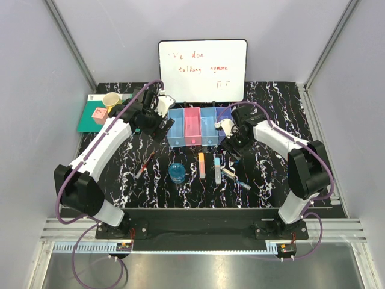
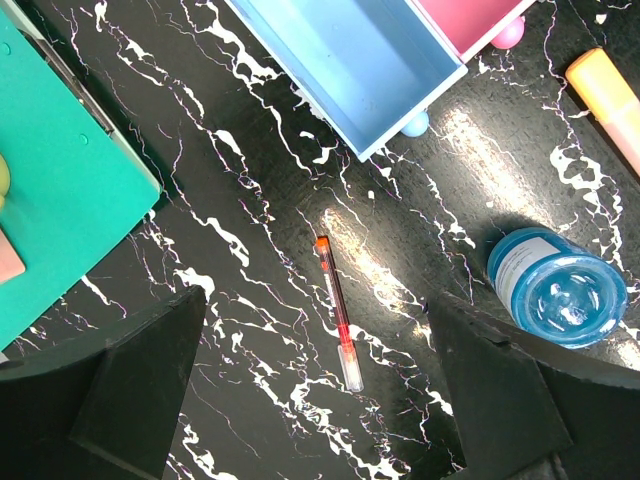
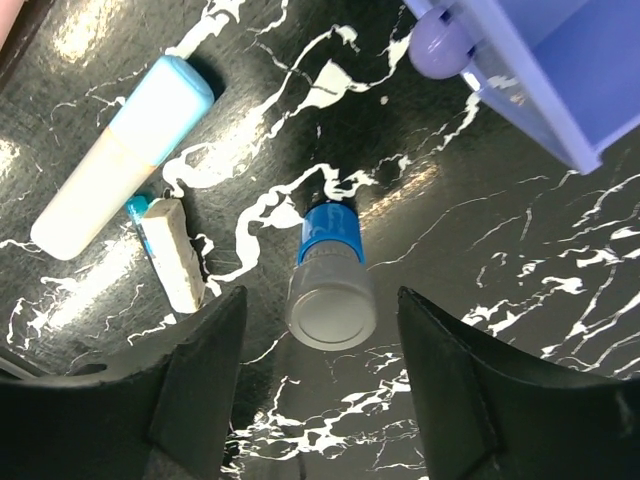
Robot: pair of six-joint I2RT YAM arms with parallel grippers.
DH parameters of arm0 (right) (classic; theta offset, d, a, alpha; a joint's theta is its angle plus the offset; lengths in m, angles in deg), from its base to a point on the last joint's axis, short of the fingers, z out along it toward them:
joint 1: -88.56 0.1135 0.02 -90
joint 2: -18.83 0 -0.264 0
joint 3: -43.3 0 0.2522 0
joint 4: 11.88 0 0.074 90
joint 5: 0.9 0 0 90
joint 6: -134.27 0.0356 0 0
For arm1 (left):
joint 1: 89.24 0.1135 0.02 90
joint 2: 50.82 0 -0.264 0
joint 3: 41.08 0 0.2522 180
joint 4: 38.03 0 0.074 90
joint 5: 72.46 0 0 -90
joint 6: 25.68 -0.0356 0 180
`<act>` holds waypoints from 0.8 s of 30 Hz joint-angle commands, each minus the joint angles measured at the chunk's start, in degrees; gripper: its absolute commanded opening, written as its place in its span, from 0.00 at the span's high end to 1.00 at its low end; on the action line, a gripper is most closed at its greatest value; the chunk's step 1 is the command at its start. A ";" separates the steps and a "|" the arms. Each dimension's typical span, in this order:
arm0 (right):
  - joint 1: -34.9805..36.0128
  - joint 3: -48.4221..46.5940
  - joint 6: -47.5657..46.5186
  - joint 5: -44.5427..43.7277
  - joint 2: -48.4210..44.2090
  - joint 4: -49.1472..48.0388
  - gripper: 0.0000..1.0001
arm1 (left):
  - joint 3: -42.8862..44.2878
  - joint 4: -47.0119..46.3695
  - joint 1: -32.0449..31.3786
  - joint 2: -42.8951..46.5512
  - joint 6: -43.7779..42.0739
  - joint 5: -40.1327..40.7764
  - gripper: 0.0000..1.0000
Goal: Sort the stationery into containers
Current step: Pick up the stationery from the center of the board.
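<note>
The stationery lies loose on the black marbled table [image 1: 271,108], none of it in the containers [image 1: 195,127] (4 joined bins: blue, pink, blue, purple), which stand at 12 o'clock from it. In the top view the blue jar [image 1: 176,173] sits front and centre. The red pen [image 1: 144,164] is at its 9 o'clock and the orange marker [image 1: 201,164] at its 3 o'clock. The light-blue marker [image 1: 217,168] lies just beyond that, with small white and blue pens [image 1: 234,177] at its 4 o'clock. A blue-capped white tube [image 3: 330,285] shows between the fingers of the right gripper [image 3: 320,295], its white end facing the wrist camera. The jaws are apart with a gap on each side, not touching it. The left gripper [image 2: 316,300] hangs above the red pen, jaws spread wide, holding nothing. At 10 o'clock of the bins a green mat [image 1: 89,123] carries a pink cube [image 1: 98,112] and a yellow cup [image 1: 111,99]; a whiteboard [image 1: 203,69] stands at 12 o'clock
</note>
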 commanded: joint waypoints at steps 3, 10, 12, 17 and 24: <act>0.62 0.76 0.37 2.36 0.16 -0.54 0.38 | 1.38 -1.97 -0.30 1.82 -1.04 -0.43 0.01; 0.62 0.41 1.16 2.54 -0.19 -0.54 0.69 | 1.65 -1.97 -0.30 1.91 -1.04 -0.52 0.01; 0.71 0.23 0.90 1.93 -0.72 -0.28 0.73 | 1.56 -1.97 -0.30 1.91 -1.13 -0.43 0.01; 0.62 -1.70 -0.85 0.17 -3.79 1.74 0.85 | 2.00 -1.97 -0.21 1.73 -1.13 -2.44 0.01; 0.62 -9.95 -0.34 1.13 -12.22 3.06 1.00 | 3.67 -2.58 -0.30 0.94 -0.69 -10.44 0.01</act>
